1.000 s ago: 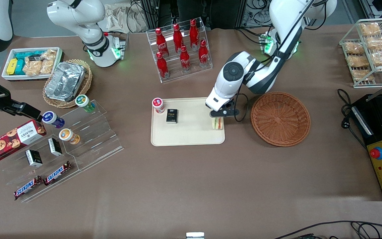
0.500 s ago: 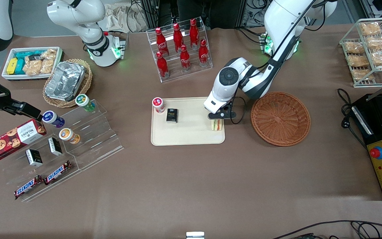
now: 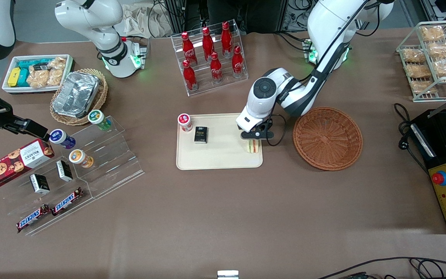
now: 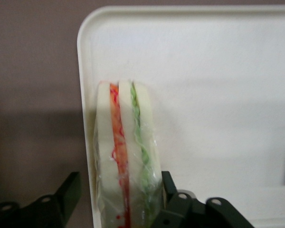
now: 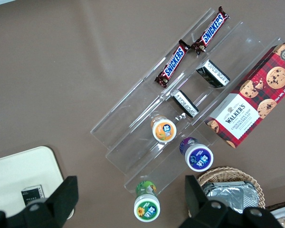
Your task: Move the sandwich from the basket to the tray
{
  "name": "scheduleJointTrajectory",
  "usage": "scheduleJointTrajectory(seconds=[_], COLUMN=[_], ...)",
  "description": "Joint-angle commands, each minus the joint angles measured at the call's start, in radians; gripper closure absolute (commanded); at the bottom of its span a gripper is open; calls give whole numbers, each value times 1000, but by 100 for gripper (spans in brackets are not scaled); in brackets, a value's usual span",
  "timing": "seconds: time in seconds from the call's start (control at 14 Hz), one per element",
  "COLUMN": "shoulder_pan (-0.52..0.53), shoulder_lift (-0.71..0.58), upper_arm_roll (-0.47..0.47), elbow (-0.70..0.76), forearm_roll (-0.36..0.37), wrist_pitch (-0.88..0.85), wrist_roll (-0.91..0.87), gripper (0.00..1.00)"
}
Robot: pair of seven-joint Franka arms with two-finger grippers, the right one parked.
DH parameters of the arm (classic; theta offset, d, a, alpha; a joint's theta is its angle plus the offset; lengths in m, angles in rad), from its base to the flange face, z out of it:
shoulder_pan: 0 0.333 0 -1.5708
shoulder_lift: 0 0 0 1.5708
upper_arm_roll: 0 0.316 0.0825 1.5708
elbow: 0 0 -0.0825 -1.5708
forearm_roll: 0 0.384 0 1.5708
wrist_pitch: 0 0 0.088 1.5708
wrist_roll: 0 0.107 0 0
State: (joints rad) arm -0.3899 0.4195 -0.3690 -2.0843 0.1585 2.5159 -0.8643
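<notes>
So we see one brown table holding one tray, one basket; the gripper hangs spread above one sandwich standing on the tray's edge.

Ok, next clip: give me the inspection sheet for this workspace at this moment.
Surface: brown table.
Job's things: sandwich stands on edge on the tray, by the rim nearest the basket, which holds nothing.
Clutter: black packet and red-capped jar on the tray; Coca-Cola bottles in an acrylic rack.
Grippers: gripper open, fingers either side of the sandwich.
Cables: black cable near the control box.
Surroundings: another white robot arm, a wire rack of pastries, an acrylic snack display.
</notes>
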Motion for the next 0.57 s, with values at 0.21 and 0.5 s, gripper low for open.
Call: scheduleJointTrajectory(seconds=[0.21,0.5], shoulder_pan=[40,150], shoulder_lift=[-273,-364], upper_arm_roll=[27,24], elbow=[131,295], forearm_roll=[21,-64], wrist_pitch=[-352,-607], wrist_roll=[-38,141], gripper=[0,0])
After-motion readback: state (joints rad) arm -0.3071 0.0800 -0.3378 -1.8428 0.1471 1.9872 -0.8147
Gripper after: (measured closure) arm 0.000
